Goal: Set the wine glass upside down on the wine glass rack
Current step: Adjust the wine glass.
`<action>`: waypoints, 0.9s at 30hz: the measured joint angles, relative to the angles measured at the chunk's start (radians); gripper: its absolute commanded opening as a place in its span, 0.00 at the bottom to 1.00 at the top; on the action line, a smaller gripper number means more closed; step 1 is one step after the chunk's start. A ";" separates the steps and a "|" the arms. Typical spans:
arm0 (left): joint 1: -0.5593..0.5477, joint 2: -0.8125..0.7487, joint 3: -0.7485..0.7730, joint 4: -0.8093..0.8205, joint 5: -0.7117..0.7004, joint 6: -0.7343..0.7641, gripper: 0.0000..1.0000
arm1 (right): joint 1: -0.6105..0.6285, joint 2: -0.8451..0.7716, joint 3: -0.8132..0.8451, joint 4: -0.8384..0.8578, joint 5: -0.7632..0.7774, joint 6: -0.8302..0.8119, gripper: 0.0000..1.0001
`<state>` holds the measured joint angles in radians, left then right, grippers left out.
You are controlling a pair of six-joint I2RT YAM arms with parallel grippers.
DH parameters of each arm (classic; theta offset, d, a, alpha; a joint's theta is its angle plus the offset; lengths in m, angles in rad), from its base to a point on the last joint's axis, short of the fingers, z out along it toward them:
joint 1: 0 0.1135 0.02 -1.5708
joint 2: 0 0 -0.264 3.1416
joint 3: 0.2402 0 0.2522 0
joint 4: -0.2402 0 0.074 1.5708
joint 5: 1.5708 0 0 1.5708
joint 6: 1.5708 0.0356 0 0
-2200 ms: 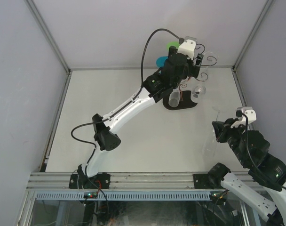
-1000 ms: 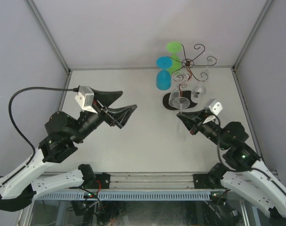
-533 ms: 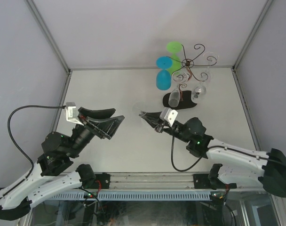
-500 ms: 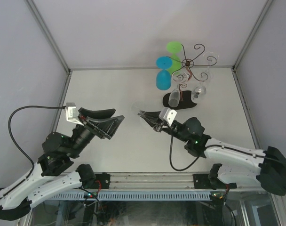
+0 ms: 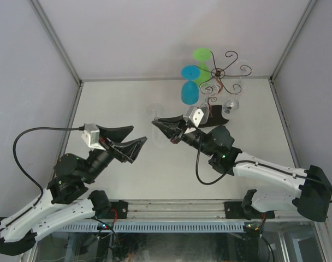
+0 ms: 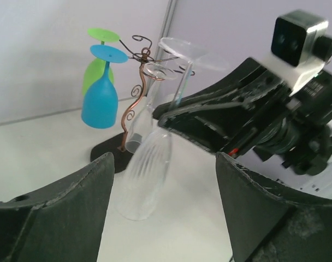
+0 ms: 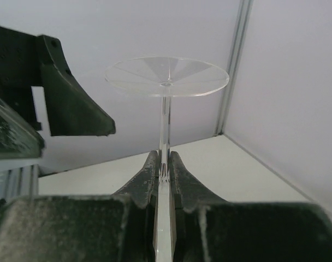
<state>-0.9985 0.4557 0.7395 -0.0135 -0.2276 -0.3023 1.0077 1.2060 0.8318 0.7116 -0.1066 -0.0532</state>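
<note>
Landmark: wine glass rack (image 5: pixel 218 72), standing at the back of the white table (image 5: pixel 117 103), just right of centre, with its spiral arms at the top.

- Right gripper (image 7: pixel 164 166): jaws narrow, clamped on the stem of the wine glass (image 6: pixel 152 161). The right wrist view shows both fingers pressed against the stem with no gap.
- The wine glass is inverted, with the flat foot on top and the ribbed bowl hanging below the fingers. In the left wrist view it leans. I cannot tell whether the bowl rim touches the table.
- Position of the held glass: left of the rack and nearer the arm bases, apart from the rack and not on any of its arms.
- Left gripper (image 5: pixel 138 135): jaws wide and holding nothing. It sits further left of the rack than the held glass, with its fingers pointing towards the rack. The held glass shows between its two fingers in its own wrist view.
- On the rack:
  - A blue glass (image 5: pixel 189 91) hangs foot-up on the left side.
  - A green glass (image 5: pixel 202 56) hangs behind the blue one, towards the back wall.
  - A clear glass (image 5: pixel 230 105) hangs on the right side.
  - A second clear one (image 6: pixel 137 131) hangs close to the rack's upright stem, on the side facing the arms.
- The right arm's wrist camera overlaps the rack's black base from above, so part of the base is hidden.
</note>
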 measured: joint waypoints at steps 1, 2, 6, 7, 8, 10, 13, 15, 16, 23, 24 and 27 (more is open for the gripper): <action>0.000 -0.001 -0.002 0.001 0.002 0.027 0.76 | 0.000 -0.014 0.012 -0.025 -0.004 0.028 0.00; 0.000 -0.002 -0.005 0.003 0.004 0.049 0.75 | 0.000 -0.023 0.018 -0.041 -0.009 0.047 0.00; 0.000 0.007 -0.006 0.024 0.020 0.105 0.70 | 0.003 -0.036 0.048 -0.126 -0.033 0.107 0.00; 0.000 0.012 -0.006 0.040 0.026 0.113 0.70 | 0.006 -0.036 0.050 -0.146 -0.039 0.118 0.00; 0.000 0.017 -0.006 0.053 0.031 0.118 0.69 | 0.008 -0.036 0.050 -0.165 -0.048 0.126 0.00; 0.000 0.032 -0.006 0.085 0.047 0.129 0.68 | 0.014 -0.035 0.051 -0.196 -0.061 0.137 0.00; 0.000 0.057 -0.006 0.130 0.074 0.132 0.63 | 0.023 -0.035 0.052 -0.228 -0.079 0.148 0.00; 0.000 0.073 -0.006 0.153 0.090 0.131 0.58 | 0.028 -0.035 0.054 -0.241 -0.088 0.152 0.00; 0.000 0.082 -0.006 0.163 0.098 0.131 0.57 | 0.029 -0.035 0.054 -0.245 -0.091 0.155 0.00; 0.000 0.126 -0.006 0.172 0.120 0.128 0.44 | 0.040 -0.035 0.066 -0.263 -0.115 0.169 0.00; 0.000 0.127 -0.006 0.174 0.120 0.127 0.42 | 0.042 -0.035 0.068 -0.264 -0.119 0.169 0.00; 0.000 0.134 -0.006 0.189 0.126 0.126 0.39 | 0.049 -0.035 0.076 -0.267 -0.132 0.169 0.00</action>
<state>-0.9985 0.5892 0.7338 0.1757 -0.1017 -0.1764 1.0565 1.1706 0.9073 0.4446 -0.2390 0.1162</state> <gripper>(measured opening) 0.424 0.029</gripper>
